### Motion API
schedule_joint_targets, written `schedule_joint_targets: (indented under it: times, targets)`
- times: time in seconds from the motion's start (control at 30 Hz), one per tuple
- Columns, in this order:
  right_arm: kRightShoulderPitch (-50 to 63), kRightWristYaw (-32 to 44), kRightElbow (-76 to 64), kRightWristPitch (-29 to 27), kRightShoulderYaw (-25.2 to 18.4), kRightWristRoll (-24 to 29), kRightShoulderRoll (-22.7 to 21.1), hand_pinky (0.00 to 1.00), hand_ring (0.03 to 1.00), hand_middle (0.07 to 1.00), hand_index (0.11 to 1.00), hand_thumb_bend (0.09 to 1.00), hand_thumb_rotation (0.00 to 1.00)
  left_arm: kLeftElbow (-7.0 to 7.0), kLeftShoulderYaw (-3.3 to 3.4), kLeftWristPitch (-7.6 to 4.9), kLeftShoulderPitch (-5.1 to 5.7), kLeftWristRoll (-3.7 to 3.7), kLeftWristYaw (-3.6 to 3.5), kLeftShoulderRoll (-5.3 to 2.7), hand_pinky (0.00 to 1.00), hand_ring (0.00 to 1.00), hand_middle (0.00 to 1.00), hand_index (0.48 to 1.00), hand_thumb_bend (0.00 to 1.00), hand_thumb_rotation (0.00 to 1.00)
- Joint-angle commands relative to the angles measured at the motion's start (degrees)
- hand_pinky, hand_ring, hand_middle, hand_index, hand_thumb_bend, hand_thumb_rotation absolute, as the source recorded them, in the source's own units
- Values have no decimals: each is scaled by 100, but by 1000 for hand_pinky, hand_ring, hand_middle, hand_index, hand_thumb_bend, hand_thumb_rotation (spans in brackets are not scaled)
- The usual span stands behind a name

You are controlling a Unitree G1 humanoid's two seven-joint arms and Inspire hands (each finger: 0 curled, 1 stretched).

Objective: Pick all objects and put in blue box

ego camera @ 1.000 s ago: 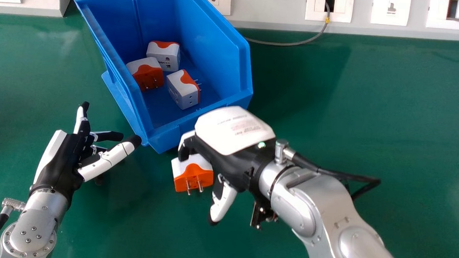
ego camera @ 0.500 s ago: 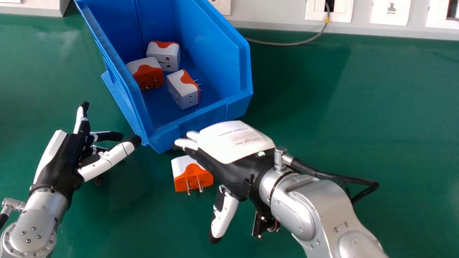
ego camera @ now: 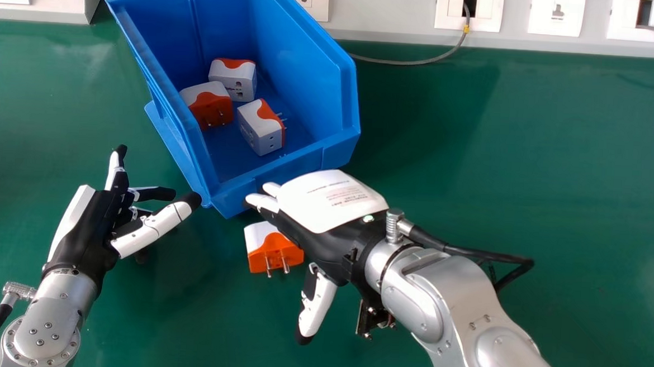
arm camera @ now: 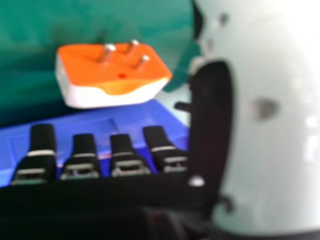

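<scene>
My right fingers [ego camera: 263, 202] are straight, thumb [ego camera: 317, 306] apart, beside the plug [ego camera: 273, 250], presumably leaving room to clasp it for the box [ego camera: 305, 70].

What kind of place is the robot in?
Probably a workshop or lab: there's a smooth green tabletop, white square wall sockets along its back edge, and a thin grey cable coming from one.

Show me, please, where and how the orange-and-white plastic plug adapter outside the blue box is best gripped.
Probably pinch the adapter by its left and right sides, from above: its body is boxy, and metal pins jut from its orange face toward the robot.
</scene>
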Motion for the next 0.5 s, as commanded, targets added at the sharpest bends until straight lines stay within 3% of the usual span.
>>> schedule_joint_targets:
  times: [0.0, 0.47]
  targets:
    - [-207, -198, 52, -150, -17, 59, 59, 859, 953, 971, 921, 951, 154, 257, -339, 525, 440, 188, -358, -294, 565, 657, 766, 834, 769, 532]
    - [-328, -502, 660, -434, 48, 125, 125, 838, 940, 959, 908, 947, 143, 197, -337, 559, 475, 174, -399, -277, 569, 657, 772, 835, 768, 531]
